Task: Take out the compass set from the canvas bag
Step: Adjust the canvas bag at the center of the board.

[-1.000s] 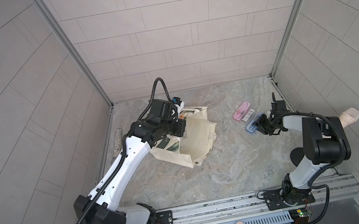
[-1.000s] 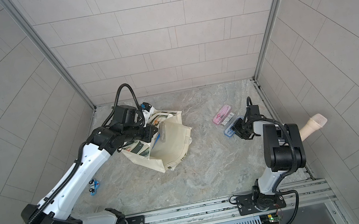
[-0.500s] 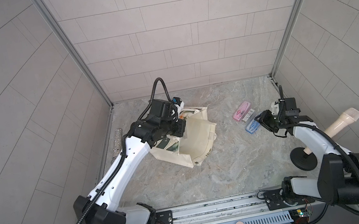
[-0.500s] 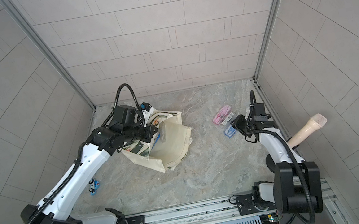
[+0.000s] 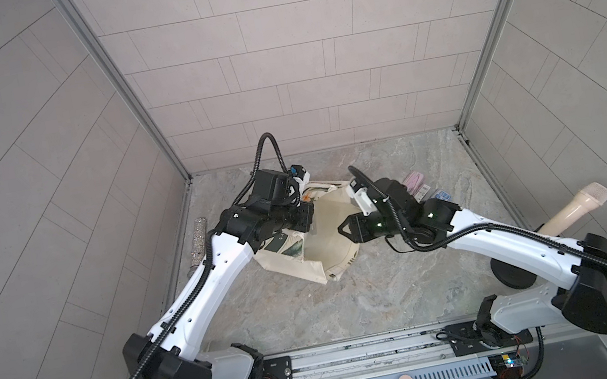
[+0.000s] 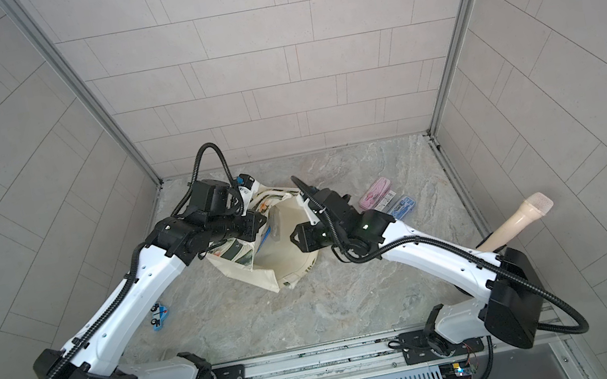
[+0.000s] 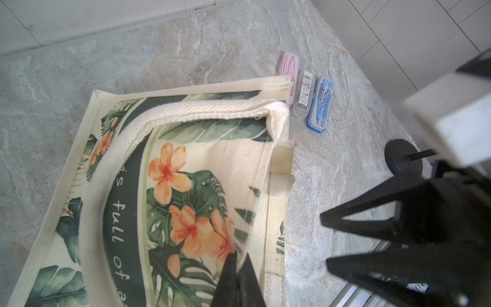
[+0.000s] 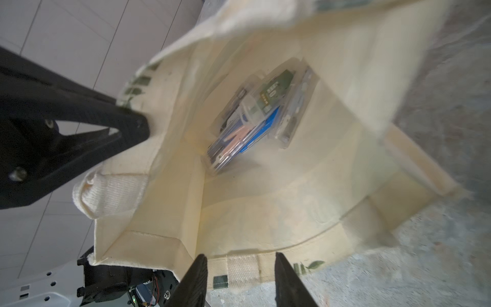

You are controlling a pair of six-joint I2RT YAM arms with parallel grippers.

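Observation:
The canvas bag (image 5: 331, 249) (image 6: 284, 259) lies on the stone table with its mouth held open toward the right. My left gripper (image 7: 239, 261) (image 5: 309, 219) is shut on the bag's upper rim beside the leaf print (image 7: 186, 186). My right gripper (image 8: 240, 259) (image 6: 295, 238) stands open at the bag's mouth, just over its lower rim, with nothing between its fingers. Deep inside the bag (image 8: 305, 202) lies a compass set (image 8: 255, 114), clear cases with blue inside. More such cases lie outside on the table: pink (image 7: 288, 66), clear (image 7: 305, 90) and blue (image 7: 320, 106).
A cream microphone-shaped object (image 5: 574, 206) on a black round stand sits at the right edge. A glittery stick (image 5: 197, 243) lies along the left wall. A small blue toy car (image 6: 158, 316) rests under the left arm. Tiled walls enclose three sides.
My right arm has swung left from the cases on the table to the bag's mouth. The left arm has kept its hold on the bag's rim.

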